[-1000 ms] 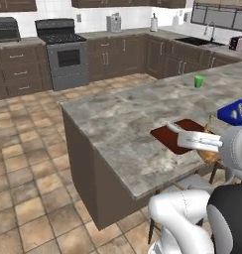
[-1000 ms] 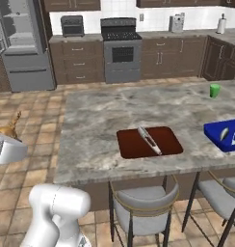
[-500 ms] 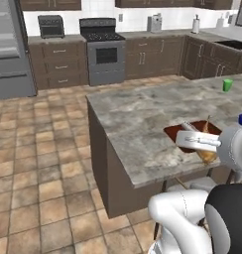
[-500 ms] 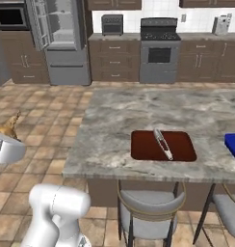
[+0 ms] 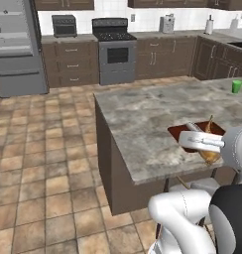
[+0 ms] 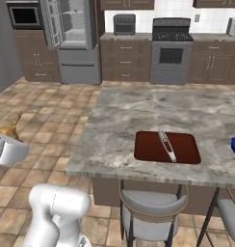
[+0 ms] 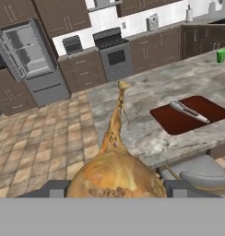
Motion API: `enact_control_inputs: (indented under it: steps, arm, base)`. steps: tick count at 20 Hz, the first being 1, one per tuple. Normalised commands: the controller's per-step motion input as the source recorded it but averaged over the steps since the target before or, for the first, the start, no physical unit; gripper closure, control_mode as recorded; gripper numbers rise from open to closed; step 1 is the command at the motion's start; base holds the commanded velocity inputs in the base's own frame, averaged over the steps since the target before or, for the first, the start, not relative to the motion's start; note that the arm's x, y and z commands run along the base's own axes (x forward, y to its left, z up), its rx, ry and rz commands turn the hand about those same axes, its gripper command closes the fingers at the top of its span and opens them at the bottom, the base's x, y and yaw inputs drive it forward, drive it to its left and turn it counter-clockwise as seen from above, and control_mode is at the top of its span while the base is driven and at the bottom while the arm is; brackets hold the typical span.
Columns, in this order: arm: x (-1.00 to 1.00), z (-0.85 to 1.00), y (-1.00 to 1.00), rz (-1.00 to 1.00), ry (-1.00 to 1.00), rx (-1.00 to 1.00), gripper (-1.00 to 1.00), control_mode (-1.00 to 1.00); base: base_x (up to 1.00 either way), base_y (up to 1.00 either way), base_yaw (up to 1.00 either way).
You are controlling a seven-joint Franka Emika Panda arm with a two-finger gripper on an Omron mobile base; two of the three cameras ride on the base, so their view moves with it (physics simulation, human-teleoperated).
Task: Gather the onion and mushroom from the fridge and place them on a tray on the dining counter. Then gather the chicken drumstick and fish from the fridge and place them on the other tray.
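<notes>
One drumstick (image 7: 115, 173) clamped in pincer (image 7: 115, 186) | I judge it light, firm, greasy-slick | hold the thick end, narrow tip free | fish (image 6: 167, 145) lies on red tray (image 6: 189, 149).

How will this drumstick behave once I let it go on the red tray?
The chicken drumstick has a fat rounded end, so it probably rolls or pivots. Its thin end stands straight, likely stiff. The other tray looks low-rimmed, so it may not stop it.
</notes>
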Motion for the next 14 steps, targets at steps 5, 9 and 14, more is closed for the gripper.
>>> enact_control_inputs:
  steps: [5, 9, 14]
  arm:
    - [0.0, 0.0, 0.0, 0.0, 0.0, 0.0, 1.0, 1.0]
    - [0.0, 0.0, 0.0, 0.0, 0.0, 0.0, 1.0, 1.0]
    - [0.0, 0.0, 0.0, 0.0, 0.0, 0.0, 1.0, 1.0]
  base:
    - [-0.95, -0.53, -0.02]
    - [-0.99, 0.0, -0.02]
    - [-0.86, -0.42, -0.02]
